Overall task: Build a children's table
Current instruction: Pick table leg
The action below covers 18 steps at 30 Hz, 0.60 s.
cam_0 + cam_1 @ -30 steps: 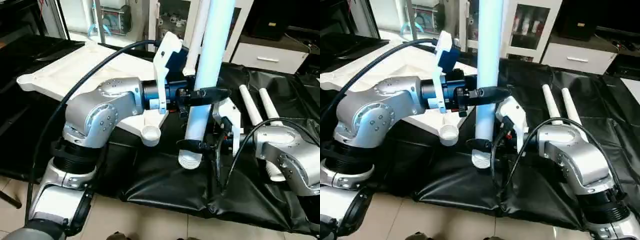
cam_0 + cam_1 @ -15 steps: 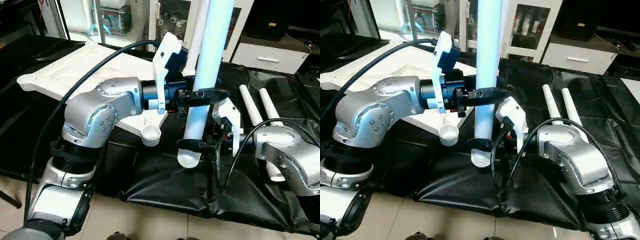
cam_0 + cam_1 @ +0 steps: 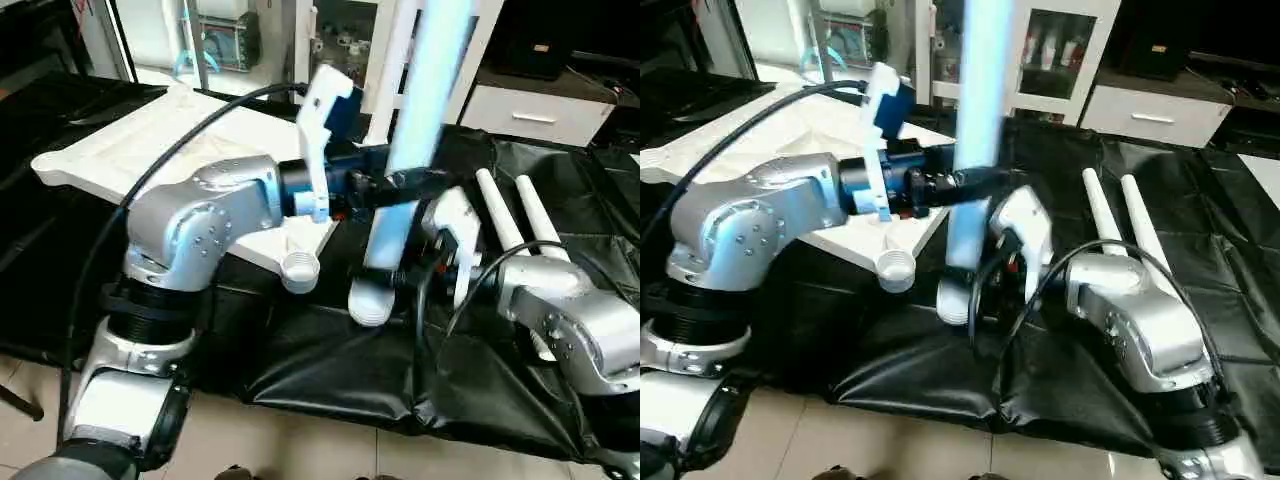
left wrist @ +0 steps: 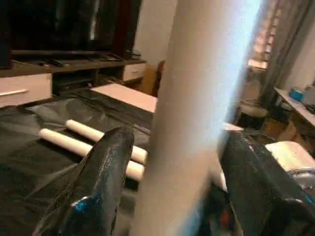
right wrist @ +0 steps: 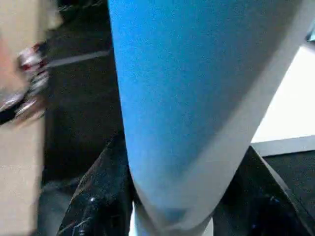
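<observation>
White tapered plastic tube leg (image 3: pixel 400 190) is held tilted in the air, right gripper (image 3: pixel 392 283) pinching its base, left gripper (image 4: pixel 172 162) spreading around it; leg risks toppling.

Head stereo pair sits high, looking forward and down over both forearms; both eyes share the tabletop (image 3: pixel 150 140) at 10 o'clock, the tilted leg (image 3: pixel 405 170) near centre and two spare legs (image 3: pixel 1115 215) on the black sheet (image 3: pixel 330 360) at 3 o'clock, the right eye slightly offset sideways. Left wrist cam looks along the left gripper (image 4: pixel 172 162), very close on that leg, spare legs behind. Right wrist cam looks along the right gripper (image 5: pixel 182 196), closer still, sharing the same leg.
</observation>
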### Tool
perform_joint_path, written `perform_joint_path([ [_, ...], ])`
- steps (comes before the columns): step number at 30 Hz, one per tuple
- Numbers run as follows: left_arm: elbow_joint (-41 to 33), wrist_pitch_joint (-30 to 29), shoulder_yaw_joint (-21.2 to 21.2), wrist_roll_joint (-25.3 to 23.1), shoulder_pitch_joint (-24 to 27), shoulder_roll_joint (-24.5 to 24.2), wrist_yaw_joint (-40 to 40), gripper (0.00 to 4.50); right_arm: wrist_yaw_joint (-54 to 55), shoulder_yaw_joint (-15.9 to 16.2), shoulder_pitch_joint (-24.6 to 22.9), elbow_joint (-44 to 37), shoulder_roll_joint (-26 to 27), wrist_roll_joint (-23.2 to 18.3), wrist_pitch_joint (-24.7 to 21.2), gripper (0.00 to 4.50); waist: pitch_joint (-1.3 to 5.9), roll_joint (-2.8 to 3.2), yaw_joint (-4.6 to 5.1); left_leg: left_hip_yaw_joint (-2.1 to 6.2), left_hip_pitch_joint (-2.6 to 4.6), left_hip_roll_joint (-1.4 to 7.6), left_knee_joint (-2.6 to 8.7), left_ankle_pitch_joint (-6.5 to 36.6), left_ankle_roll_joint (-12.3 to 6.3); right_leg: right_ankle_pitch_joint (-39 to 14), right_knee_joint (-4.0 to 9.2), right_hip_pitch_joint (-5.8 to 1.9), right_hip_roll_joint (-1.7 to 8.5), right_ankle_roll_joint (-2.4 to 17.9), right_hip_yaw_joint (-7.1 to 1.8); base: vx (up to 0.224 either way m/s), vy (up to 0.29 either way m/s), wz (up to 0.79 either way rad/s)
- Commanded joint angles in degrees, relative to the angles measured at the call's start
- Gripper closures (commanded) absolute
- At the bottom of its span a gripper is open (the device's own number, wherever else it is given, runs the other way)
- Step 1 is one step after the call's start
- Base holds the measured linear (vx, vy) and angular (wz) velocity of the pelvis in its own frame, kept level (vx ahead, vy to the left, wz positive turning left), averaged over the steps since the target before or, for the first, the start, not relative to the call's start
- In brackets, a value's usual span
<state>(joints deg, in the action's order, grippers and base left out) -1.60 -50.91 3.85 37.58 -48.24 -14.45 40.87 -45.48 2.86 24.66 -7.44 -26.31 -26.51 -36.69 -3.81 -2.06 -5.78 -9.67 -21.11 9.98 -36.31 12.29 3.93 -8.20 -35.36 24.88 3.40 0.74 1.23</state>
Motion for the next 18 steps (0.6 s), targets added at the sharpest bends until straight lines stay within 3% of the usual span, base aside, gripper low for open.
perform_joint_path([
  [1, -0.17, -0.73, -0.52, 0.31, -0.2, -0.08, -0.19, 0.86, 0.85, -1.6, 0.59, 0.34, -0.18, -0.56, 0.96, 2.64, 4.61, 0.29, -0.1, 0.49, 0.26, 1.7, 4.21, 5.57, 0.02, -13.55, 3.53, -4.04, 3.19, 10.62, -1.49, 0.0, 0.0, 0.0],
  [6, -0.14, 0.07, -0.97, -1.06, 0.77, -1.39, -0.91, 0.42, 9.04, -5.38, 1.82, 3.94, 2.5, 1.9, 2.76, 2.64, 4.78, 0.6, 0.03, 0.47, 0.29, 1.67, 4.24, 4.68, 0.41, -11.56, 3.34, -4.01, 3.18, 11.43, -1.37, 0.0, 0.0, 0.0],
  [7, 1.5, 4.07, 1.07, -5.55, 1.29, -3.35, -1.03, 0.33, 10.68, -6.23, 2.03, 4.53, 2.94, 2.48, 3.04, 2.64, 4.73, 0.59, -0.01, 0.52, 0.21, 1.65, 4.32, 4.82, 0.26, -12.02, 3.59, -4.03, 3.16, 10.93, -1.38, 0.0, 0.0, 0.0],
  [8, 4.88, 11.35, 5.9, -14.08, 1.84, -7.33, -1.2, 0.27, 11.34, -6.89, 1.99, 4.69, 3.13, 2.51, 2.91, 2.64, 4.66, 0.7, -0.01, 0.59, 0.27, 1.6, 4.42, 5.35, 0.14, -13.34, 3.77, -3.99, 3.08, 9.81, -1.4, 0.0, 0.0, 0.0],
  [9, 5.39, 12.44, 6.65, -15.35, 1.9, -7.92, -1.23, 0.27, 11.37, -6.95, 1.97, 4.68, 3.13, 2.5, 2.89, 2.64, 4.63, 0.32, 0.18, 0.49, 0.24, 1.56, 4.44, 5.52, -0.17, -14.13, 3.99, -4.07, 2.96, 8.82, -1.44, 0.0, 0.0, 0.0],
  [10, 10.1, 19.02, 12.54, -24.15, 2.04, -12.69, -1.54, 0.09, 11.48, -7.27, 1.45, 4.16, 3.06, 2.35, 2.58, 2.64, 4.61, 0.63, 0.31, 0.74, 0.23, 1.64, 4.68, 6.05, 0.04, -16.71, 3.87, -4.04, 2.98, 5.58, -1.56, 0.0, 0.0, 0.0],
  [11, 15.55, 24.54, 17.11, -30.58, 2.22, -17.06, -0.43, 0.03, 11.13, -7.26, 0.26, 2.85, 2.86, 1.94, 1.97, 2.64, 4.64, 0.8, 0.4, 0.9, 0.12, 1.55, 4.78, 5.72, 0.03, -17.06, 4.08, -4.06, 3.0, 4.73, -1.51, 0.0, 0.0, 0.0],
  [13, 17.98, 26.36, 18.32, -32.25, 2.31, -18.52, 0.38, 0.0, 10.87, -7.1, -0.44, 2.11, 2.75, 1.73, 1.66, 2.64, 4.75, 0.92, 0.67, 0.86, 0.24, 1.45, 4.8, 5.65, 0.87, -17.45, 4.02, -3.99, 3.05, 3.34, -1.59, 0.0, 0.0, 0.0],
  [14, 23.6, 28.4, 20.33, -33.64, 2.7, -21.1, 4.06, 0.0, 10.04, -5.88, -2.08, 0.52, 2.41, 1.36, 1.27, 2.64, 4.9, 1.19, 0.68, 0.78, 0.49, 1.56, 4.73, 4.93, 1.43, -15.53, 3.79, -3.74, 3.17, 4.74, -1.6, 0.0, 0.0, 0.0],
  [15, 23.74, 28.47, 20.43, -33.69, 2.71, -21.17, 4.2, 0.0, 10.01, -5.84, -2.11, 0.48, 2.4, 1.35, 1.27, 2.64, 4.9, 1.19, 0.61, 0.69, 0.59, 1.57, 4.72, 4.97, 1.47, -14.74, 3.77, -3.61, 3.12, 5.4, -1.59, 0.0, 0.0, 0.0],
  [16, 24.95, 29.13, 21.4, -34.24, 2.81, -21.84, 5.54, 0.0, 9.76, -5.48, -2.43, 0.12, 2.31, 1.27, 1.21, 2.64, 4.99, 1.38, 0.56, 0.69, 0.71, 1.79, 4.8, 5.06, 1.87, -11.24, 3.21, -3.56, 3.18, 7.86, -1.57, 0.0, 0.0, 0.0],
  [17, 26.44, 30.29, 23.18, -35.6, 2.83, -22.67, 6.75, 0.0, 9.52, -5.16, -2.66, -0.24, 2.3, 1.16, 1.05, 2.64, 4.99, 1.38, 0.56, 0.69, 0.71, 1.79, 4.8, 5.06, 1.87, -11.24, 3.21, -3.56, 3.18, 7.86, -1.57, 0.0, 0.0, 0.0],
  [18, 26.52, 30.35, 23.28, -35.67, 2.83, -22.72, 6.82, 0.0, 9.51, -5.14, -2.68, -0.26, 2.29, 1.16, 1.04, 2.64, 4.92, 1.46, 0.57, 0.71, 0.74, 1.92, 4.88, 5.55, 2.05, -10.02, 3.07, -3.53, 3.26, 9.22, -1.54, 0.0, 0.0, 0.0],
])
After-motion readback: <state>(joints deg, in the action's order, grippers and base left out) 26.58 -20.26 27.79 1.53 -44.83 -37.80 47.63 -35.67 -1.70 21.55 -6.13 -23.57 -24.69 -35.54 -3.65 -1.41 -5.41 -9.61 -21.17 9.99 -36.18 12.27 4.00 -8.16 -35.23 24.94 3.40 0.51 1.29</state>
